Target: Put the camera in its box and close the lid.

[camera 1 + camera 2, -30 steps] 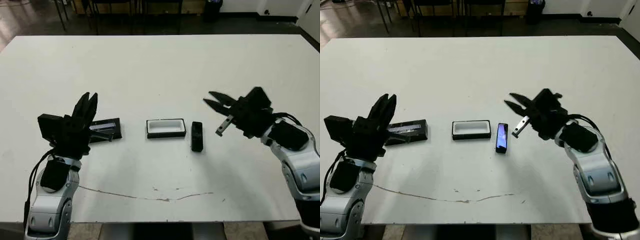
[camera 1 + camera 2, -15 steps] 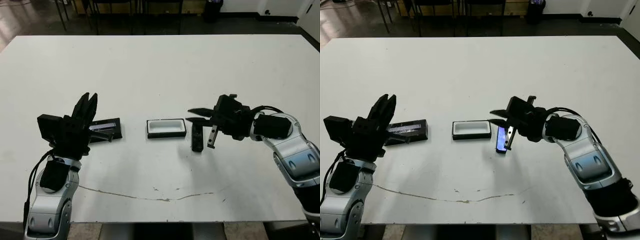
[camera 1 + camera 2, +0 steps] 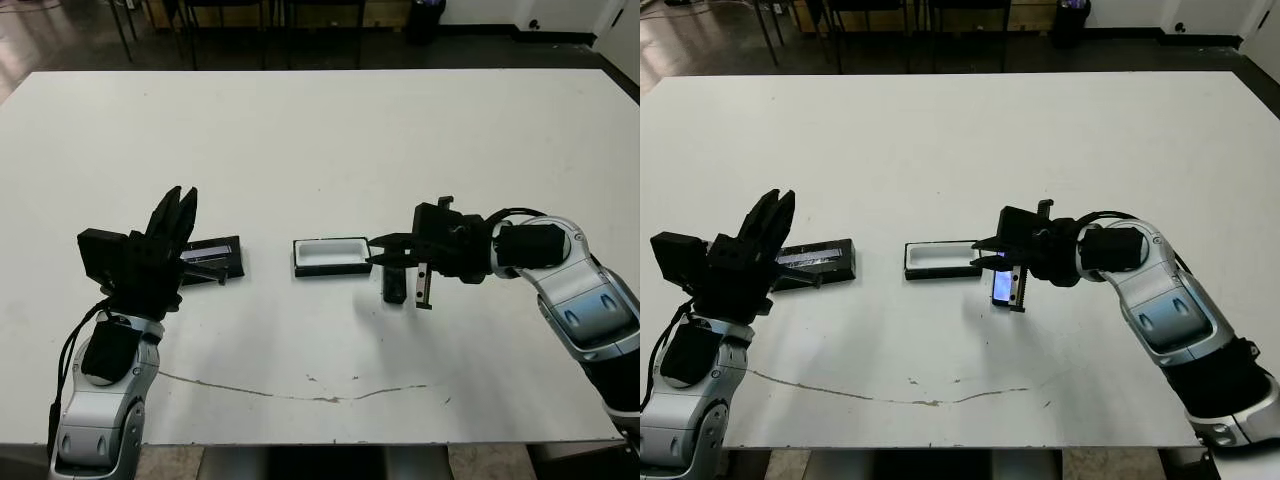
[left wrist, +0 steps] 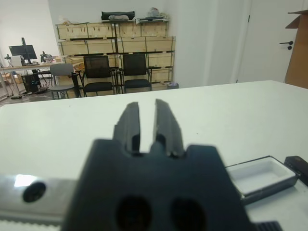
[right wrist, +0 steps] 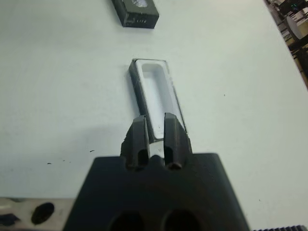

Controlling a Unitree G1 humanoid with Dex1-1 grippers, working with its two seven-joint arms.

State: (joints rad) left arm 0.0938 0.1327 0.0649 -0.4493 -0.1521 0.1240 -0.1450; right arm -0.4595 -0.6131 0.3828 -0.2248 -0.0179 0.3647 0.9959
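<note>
The camera [image 3: 1001, 284], a slim black bar with a bluish screen, lies flat just right of the box [image 3: 331, 270], a shallow white-lined tray with nothing in it. My right gripper [image 3: 982, 253] hovers low over the camera's far end. Its fingers point at the box, and the right wrist view shows them [image 5: 139, 137] nearly together with nothing between them. The camera is hidden in that view. The lid [image 3: 214, 259], a flat black panel with a pale strip, lies left of the box. My left gripper [image 3: 180, 203] is raised beside the lid, fingers close together and holding nothing.
A thin crack line [image 3: 300, 390] runs across the white table [image 3: 320, 150] near its front edge. Beyond the far edge stand chairs [image 4: 98, 72] and shelves of wooden crates [image 4: 115, 45].
My right arm has swung left and down, from well to the right of the camera to right over it. The left arm, lid, box and camera have stayed put.
</note>
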